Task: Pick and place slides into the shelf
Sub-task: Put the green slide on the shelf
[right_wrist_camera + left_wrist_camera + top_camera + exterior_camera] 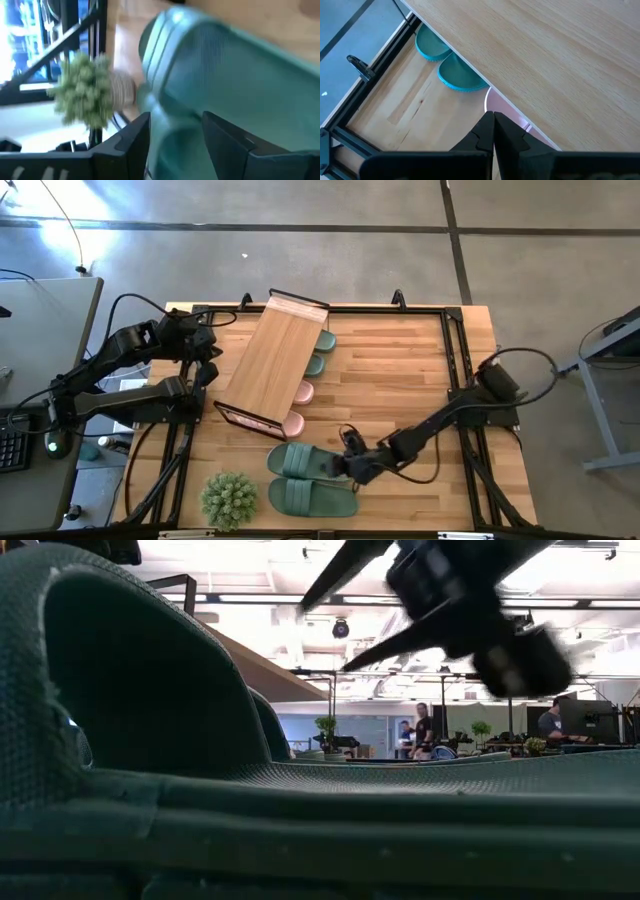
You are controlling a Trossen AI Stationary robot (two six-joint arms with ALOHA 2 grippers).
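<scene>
The shelf (pixel 272 360) stands slanted in the table's middle, a bamboo board on a black frame. Two teal-green slides (pixel 321 352) and the pink pair (pixel 297 408) poke out from under its right side. Two sage-green slides lie near the near edge, one (pixel 298 461) just beyond the other (pixel 310 498). My right gripper (pixel 352 466) is open at the farther one's right end; in the right wrist view the slide (pixel 220 65) lies between its fingers. My left gripper (pixel 205 372) is shut, beside the shelf's left side, over the table. My right gripper is just above the sage-green slide's end (pixel 175 135), coming at a slant from the table's right. The fingers do not touch it. The slide lies flat on the table.
A spiky green plant ball (pixel 229 498) sits at the near edge, left of the sage-green slides. A black frame (pixel 455 360) runs around the tabletop. The nearer slide (pixel 300 810) fills the low view. Bare wood lies right of the shelf.
</scene>
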